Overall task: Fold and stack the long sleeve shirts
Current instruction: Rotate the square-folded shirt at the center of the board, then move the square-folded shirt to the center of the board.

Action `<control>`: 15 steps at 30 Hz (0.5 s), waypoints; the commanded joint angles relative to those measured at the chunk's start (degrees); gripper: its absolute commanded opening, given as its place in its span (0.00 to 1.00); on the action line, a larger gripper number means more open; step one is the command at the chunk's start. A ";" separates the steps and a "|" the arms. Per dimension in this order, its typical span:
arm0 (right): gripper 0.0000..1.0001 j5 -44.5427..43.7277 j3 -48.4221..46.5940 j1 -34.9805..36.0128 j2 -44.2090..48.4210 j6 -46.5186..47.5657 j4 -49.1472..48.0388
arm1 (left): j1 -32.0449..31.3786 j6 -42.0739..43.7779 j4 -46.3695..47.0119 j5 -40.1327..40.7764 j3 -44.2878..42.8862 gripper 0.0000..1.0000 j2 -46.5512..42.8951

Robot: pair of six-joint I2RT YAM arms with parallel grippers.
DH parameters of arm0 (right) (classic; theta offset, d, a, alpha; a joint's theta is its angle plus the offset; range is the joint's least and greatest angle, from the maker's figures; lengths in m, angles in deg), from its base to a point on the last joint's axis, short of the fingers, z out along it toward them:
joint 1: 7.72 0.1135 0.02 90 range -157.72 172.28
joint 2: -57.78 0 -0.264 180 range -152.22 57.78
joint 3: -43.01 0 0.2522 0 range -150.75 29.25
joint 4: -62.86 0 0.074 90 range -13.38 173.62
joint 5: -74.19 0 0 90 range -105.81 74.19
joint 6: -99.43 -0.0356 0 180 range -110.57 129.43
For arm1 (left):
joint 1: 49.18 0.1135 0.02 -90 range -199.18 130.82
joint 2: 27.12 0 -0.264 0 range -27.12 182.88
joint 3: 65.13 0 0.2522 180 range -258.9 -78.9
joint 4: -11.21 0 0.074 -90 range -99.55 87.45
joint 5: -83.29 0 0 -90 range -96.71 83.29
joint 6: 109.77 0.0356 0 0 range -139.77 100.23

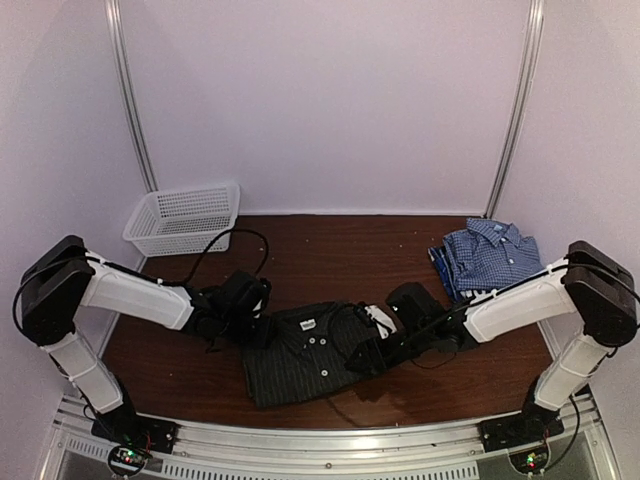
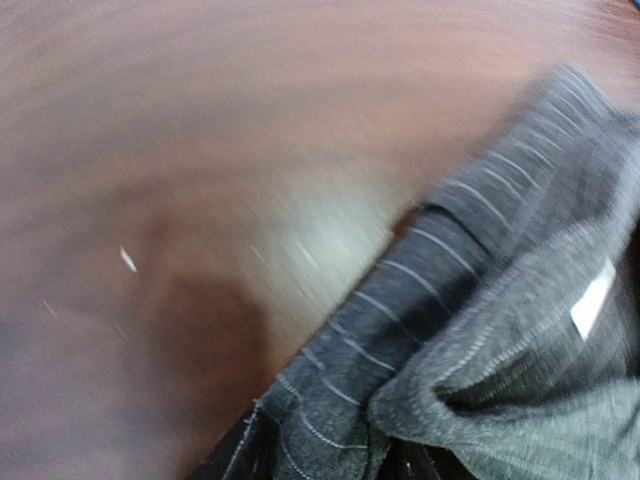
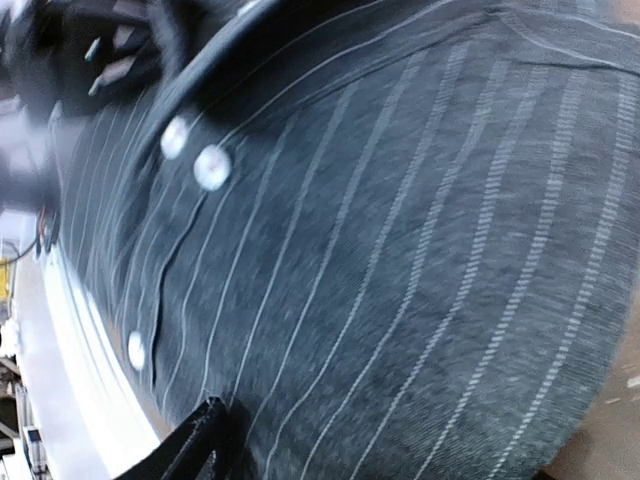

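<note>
A black pinstriped long sleeve shirt (image 1: 300,362) lies partly folded on the table's near middle, collar and pale buttons facing up. My left gripper (image 1: 255,325) is at its left edge, where bunched striped cloth (image 2: 470,340) fills the place of the jaws and partly hides the fingers. My right gripper (image 1: 368,352) is at the shirt's right edge. There, the striped cloth (image 3: 400,250) with its pale buttons (image 3: 212,167) covers nearly the whole wrist view, and only one dark finger (image 3: 195,445) shows beneath it. A folded blue-white checked shirt (image 1: 490,255) rests at the back right.
A white mesh basket (image 1: 185,215) stands at the back left corner, partly off the brown table (image 1: 330,250). A black cable (image 1: 235,240) loops over the table behind my left arm. Pale walls close in the back and both sides.
</note>
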 commanded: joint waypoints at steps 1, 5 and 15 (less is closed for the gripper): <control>0.74 -6.01 0.45 2.77 2.39 -3.45 2.70 | 3.94 6.28 -4.10 4.80 -4.05 0.48 2.90; 0.87 -16.87 -2.31 1.53 7.41 -2.45 12.73 | 6.39 9.02 -5.62 8.14 -5.92 0.58 1.80; 1.00 -34.96 -10.79 -17.42 19.56 2.53 26.86 | 6.73 12.95 -5.76 14.76 -6.00 0.93 -7.25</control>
